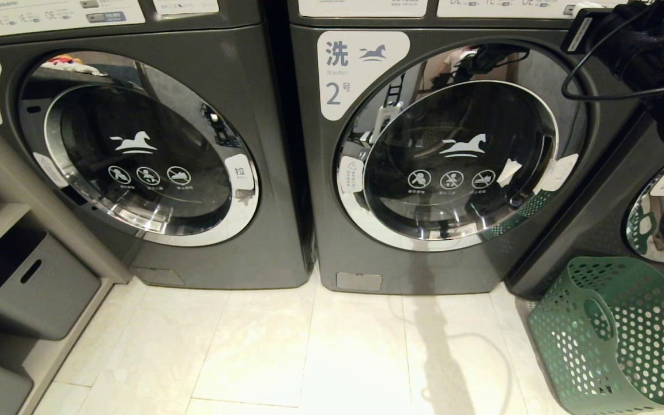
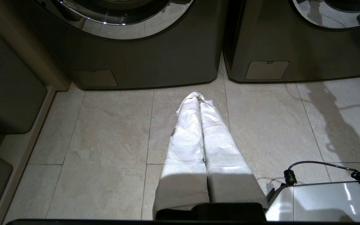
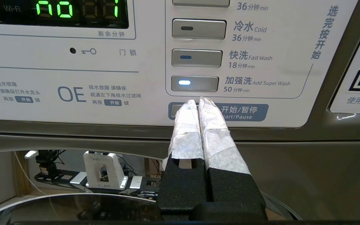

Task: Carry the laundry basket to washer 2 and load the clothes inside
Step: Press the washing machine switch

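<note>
Right up close to me is my right gripper [image 3: 198,103], with its two white-wrapped fingers pressed flat together and holding nothing. Its tips sit right at the blue start and pause button [image 3: 242,112] on the white control panel [image 3: 73,78] of a dark grey washing machine. I think the panel belongs to washer 2 [image 1: 361,253], the dark grey one with the round shiny glass door [image 1: 453,161] and the white sticker with a horse and a "2". That door looks shut. I cannot see any clothes. The green plastic laundry basket [image 1: 620,340] with round holes in its sides stands on the pale tiled floor [image 1: 251,351], low down on my right, in front of the next washer over. So the button is straight ahead of my right fingers, and a small push forward should press it, I think. My left gripper [image 2: 198,97] hangs low over the floor, closed tight and empty too, far from the panel, so my right arm is the nearer one.
</note>
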Tool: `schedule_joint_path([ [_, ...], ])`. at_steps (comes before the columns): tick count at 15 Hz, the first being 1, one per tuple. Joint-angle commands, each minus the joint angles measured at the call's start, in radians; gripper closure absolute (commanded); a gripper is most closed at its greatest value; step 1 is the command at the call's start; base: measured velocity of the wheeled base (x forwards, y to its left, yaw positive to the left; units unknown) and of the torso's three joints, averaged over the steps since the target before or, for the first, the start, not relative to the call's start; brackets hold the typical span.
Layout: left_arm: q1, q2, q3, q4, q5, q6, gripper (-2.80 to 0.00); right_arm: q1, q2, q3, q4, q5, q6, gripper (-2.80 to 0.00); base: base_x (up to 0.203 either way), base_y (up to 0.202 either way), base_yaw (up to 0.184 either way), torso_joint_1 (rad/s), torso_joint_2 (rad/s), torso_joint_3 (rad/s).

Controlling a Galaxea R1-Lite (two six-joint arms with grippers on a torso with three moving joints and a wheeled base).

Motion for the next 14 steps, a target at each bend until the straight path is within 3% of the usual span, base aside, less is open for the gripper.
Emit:
schedule_joint_path([
  [1, 0.001, 0.000, 0.000, 0.000, -0.001, 0.000, 0.00, 0.000, 0.003, -0.001, -0.004, 0.000, 0.000, 0.00, 0.000, 0.000, 0.000, 0.000, 0.00, 0.000],
  [7, 0.000, 0.000, 0.000, 0.000, -0.001, 0.000, 0.00, -0.026, 0.057, -0.076, -0.001, 0.000, 0.004, 0.00, 0.000, 0.000, 0.000, 0.000, 0.00, 0.000],
  [14, 0.001, 0.000, 0.000, 0.000, -0.001, 0.002, 0.00, -0.032, 0.060, -0.060, 0.001, 0.003, 0.014, 0.00, 0.000, 0.000, 0.000, 0.000, 0.00, 0.000],
])
